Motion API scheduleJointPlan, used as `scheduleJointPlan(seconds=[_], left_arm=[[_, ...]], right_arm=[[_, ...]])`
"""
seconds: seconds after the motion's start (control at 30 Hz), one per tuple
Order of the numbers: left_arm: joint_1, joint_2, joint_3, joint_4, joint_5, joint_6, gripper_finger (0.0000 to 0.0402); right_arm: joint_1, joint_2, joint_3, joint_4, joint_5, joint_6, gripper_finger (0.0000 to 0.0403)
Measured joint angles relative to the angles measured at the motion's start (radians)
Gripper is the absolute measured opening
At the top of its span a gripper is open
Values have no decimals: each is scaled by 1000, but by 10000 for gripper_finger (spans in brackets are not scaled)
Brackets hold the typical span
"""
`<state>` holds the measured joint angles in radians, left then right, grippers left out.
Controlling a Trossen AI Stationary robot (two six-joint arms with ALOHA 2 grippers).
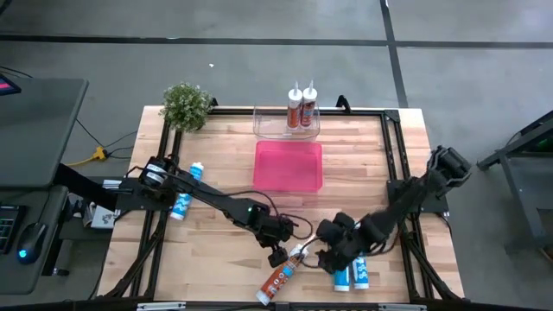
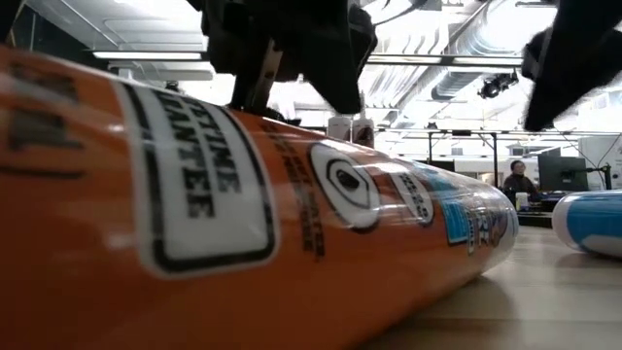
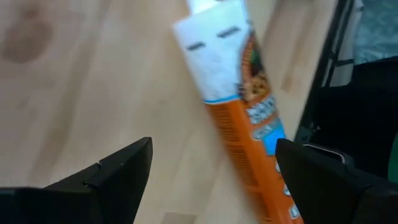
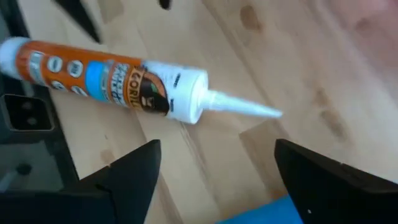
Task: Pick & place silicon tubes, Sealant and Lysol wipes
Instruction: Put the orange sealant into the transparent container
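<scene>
An orange sealant tube [image 1: 281, 276] with a white nozzle lies on its side on the wooden table near the front edge. It fills the low view [image 2: 243, 214]. My left gripper [image 1: 276, 252] is open just above the tube's nozzle end. In the left wrist view [image 3: 211, 174] its fingers stand on either side of the tube [image 3: 249, 137] without touching it. My right gripper [image 1: 333, 252] is open and empty to the tube's right. Its wrist view [image 4: 217, 171] looks at the tube [image 4: 112, 78]. Two blue-and-white tubes [image 1: 352, 276] lie below it.
A pink tray [image 1: 289, 164] sits mid-table. Behind it, a clear bin [image 1: 263, 128] holds two upright sealant tubes [image 1: 302, 107]. One blue-and-white tube lies at the left. A small plant [image 1: 186, 105] stands at the far left corner. A black frame [image 1: 393, 147] borders the table.
</scene>
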<state>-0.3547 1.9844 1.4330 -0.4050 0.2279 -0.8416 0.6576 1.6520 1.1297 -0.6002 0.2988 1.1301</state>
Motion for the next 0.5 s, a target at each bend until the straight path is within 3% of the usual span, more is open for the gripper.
scheduleJointPlan(seconds=[0.23,0.5], left_arm=[[-52,-1,0,59,-84,0,334],[-86,4,0,67,-133,-45,335]], right_arm=[[51,107,0,101,50,166,225],[57,177,0,219,23,169,97]])
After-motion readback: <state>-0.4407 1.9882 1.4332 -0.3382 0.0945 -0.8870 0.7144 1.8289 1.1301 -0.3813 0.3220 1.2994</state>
